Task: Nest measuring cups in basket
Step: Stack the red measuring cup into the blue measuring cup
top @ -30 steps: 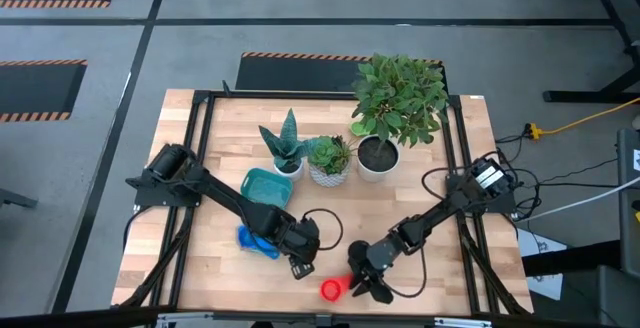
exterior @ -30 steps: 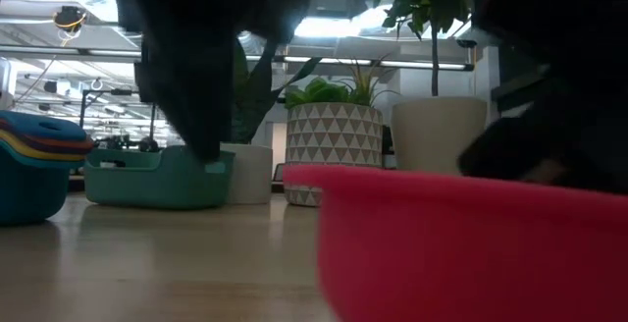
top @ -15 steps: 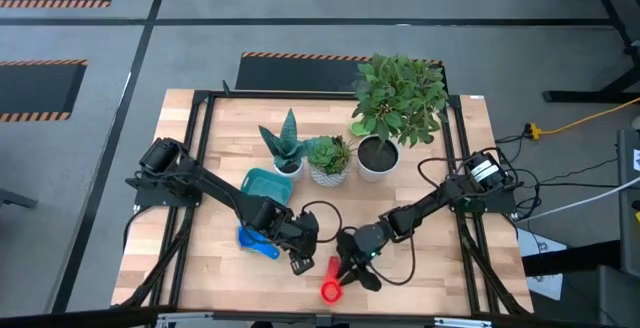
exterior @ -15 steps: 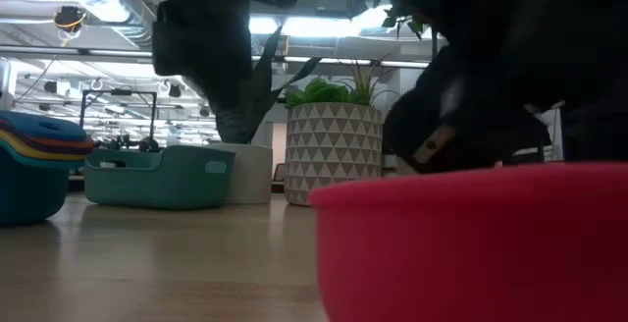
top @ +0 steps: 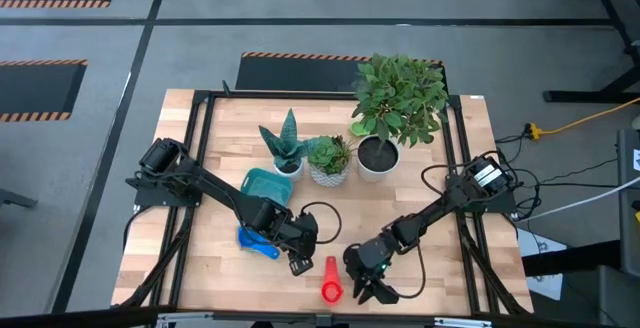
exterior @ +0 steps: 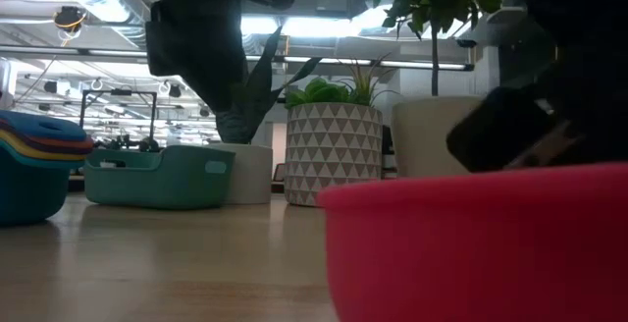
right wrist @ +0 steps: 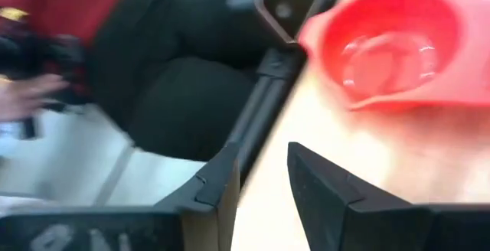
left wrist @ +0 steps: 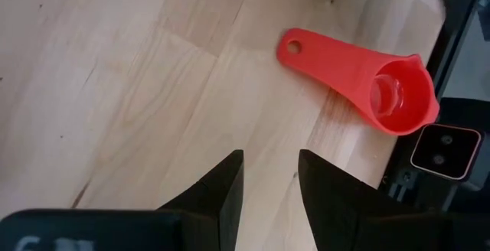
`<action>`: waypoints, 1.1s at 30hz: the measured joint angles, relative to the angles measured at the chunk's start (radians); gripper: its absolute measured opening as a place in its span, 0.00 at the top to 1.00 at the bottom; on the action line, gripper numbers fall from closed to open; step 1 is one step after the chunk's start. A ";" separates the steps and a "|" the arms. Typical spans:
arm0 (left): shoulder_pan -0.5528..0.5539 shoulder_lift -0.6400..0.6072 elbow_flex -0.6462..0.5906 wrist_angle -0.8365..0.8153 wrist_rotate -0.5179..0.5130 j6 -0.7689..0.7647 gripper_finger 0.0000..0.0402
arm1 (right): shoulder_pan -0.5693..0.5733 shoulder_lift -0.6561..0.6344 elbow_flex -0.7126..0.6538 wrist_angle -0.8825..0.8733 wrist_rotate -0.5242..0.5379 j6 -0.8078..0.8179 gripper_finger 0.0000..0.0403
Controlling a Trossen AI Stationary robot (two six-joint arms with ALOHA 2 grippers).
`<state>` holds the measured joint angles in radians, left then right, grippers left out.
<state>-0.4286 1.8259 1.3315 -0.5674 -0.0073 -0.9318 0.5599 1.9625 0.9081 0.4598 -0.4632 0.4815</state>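
Table (top: 200, 268) holds three potted plants (top: 383, 118) along its far side, unchanged. Basket (top: 266, 186) sits in front of the plants, same spot, nothing visible inside it. Stack of nested measuring cups (top: 257, 240), blue at the top, stands just at the basket's near side, outside it, unmoved. Left gripper (top: 299, 262) near that stack, on the side toward the red cup, fingers (left wrist: 222, 193) slightly parted with bare wood between them, pinching nothing; barely shifted from half a second ago. Right gripper (top: 368, 286) has pulled back from the red cup, now just beside its bowl on the side away from the basket, fingers (right wrist: 321, 190) a little apart, empty. Red measuring cup (top: 331, 281) lies loose near the table's front edge, well apart from the basket, handle pointing toward the plants; half a second ago the right gripper was over its handle.
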 joint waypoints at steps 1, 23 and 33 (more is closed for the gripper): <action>0.000 0.000 0.000 0.000 0.000 0.000 0.70 | 0.004 0.000 0.000 -0.009 0.033 -0.021 0.71; 0.000 0.001 0.000 0.008 0.006 -0.006 0.70 | -0.004 0.202 0.212 0.001 0.034 -0.144 0.71; 0.010 -0.058 0.000 -0.056 0.018 0.000 0.70 | -0.100 0.205 0.227 0.019 0.234 -0.199 0.71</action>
<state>-0.4181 1.7676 1.3316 -0.6229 0.0108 -0.9318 0.4598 2.1674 1.1351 0.4789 -0.2291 0.2826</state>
